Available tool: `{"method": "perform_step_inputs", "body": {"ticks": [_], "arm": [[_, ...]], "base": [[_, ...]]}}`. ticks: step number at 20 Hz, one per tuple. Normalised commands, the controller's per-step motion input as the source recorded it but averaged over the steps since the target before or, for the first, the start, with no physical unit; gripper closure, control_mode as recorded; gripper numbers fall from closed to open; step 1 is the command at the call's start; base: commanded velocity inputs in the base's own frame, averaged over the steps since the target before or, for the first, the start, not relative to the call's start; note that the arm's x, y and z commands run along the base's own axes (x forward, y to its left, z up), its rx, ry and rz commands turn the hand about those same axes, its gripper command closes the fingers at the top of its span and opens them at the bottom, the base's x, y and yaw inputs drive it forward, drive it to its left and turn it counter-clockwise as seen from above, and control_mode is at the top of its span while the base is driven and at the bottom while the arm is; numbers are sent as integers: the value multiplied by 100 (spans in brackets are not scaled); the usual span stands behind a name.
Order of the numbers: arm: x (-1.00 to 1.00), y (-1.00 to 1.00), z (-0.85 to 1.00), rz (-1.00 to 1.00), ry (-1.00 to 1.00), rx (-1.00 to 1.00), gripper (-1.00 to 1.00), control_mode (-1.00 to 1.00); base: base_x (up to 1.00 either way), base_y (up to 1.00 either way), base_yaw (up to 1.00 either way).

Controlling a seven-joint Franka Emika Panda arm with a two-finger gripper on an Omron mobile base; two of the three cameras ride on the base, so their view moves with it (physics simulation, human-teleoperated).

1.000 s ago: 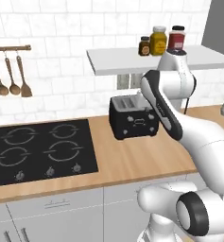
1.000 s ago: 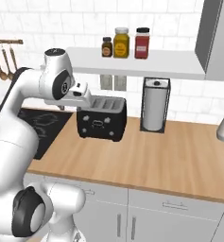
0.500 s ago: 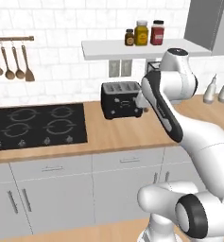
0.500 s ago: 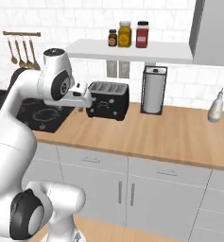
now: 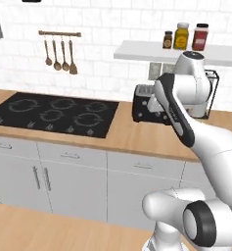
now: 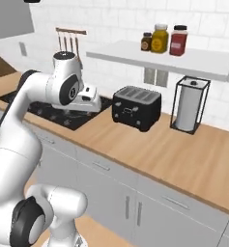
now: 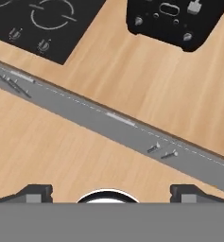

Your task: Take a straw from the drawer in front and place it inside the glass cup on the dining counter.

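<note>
My gripper (image 7: 111, 191) hangs open over the floor in front of the wooden wall worktop, its two dark fingertips (image 7: 38, 191) wide apart with nothing between them. From the right base camera the white hand of the gripper (image 6: 89, 102) shows in front of the hob, left of the toaster, pointing down. Under the worktop runs a row of light grey drawer fronts with slim silver handles, all closed; one drawer (image 5: 143, 169) (image 6: 102, 169) lies below the toaster, and its handle shows as a thin bar on the drawer (image 7: 120, 120). The straw, the glass cup and the dining counter are out of view.
A black hob (image 5: 54, 115) (image 6: 53, 113) is set in the worktop at the left. A black toaster (image 6: 136, 107) (image 7: 177, 21) stands at the wall, a paper towel holder (image 6: 189, 103) to its right. Overhead, a shelf (image 6: 164, 55) carries jars. Utensils (image 5: 59, 54) hang on a rail.
The whole picture has shifted: the base has driven back from the counter, so the cabinet fronts and floor now show. The arm keeps its pose, above the floor in front of the worktop.
</note>
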Motion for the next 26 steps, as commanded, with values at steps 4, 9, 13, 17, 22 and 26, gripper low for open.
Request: {"method": "perform_step_inputs", "body": {"ticks": [4, 9, 13, 17, 22, 26], "arm": [[0, 0, 0, 0, 0, 0, -100, 100], [0, 0, 0, 0, 0, 0, -100, 100], [0, 0, 0, 0, 0, 0, -100, 100], [0, 0, 0, 0, 0, 0, -100, 100], [0, 0, 0, 0, 0, 0, -100, 100], [0, 0, 0, 0, 0, 0, -100, 100]], "base": [[6, -62, 63], [-17, -59, 47], [-55, -56, 32], [-35, -53, 32], [-2, -60, 32], [0, -68, 26]]}}
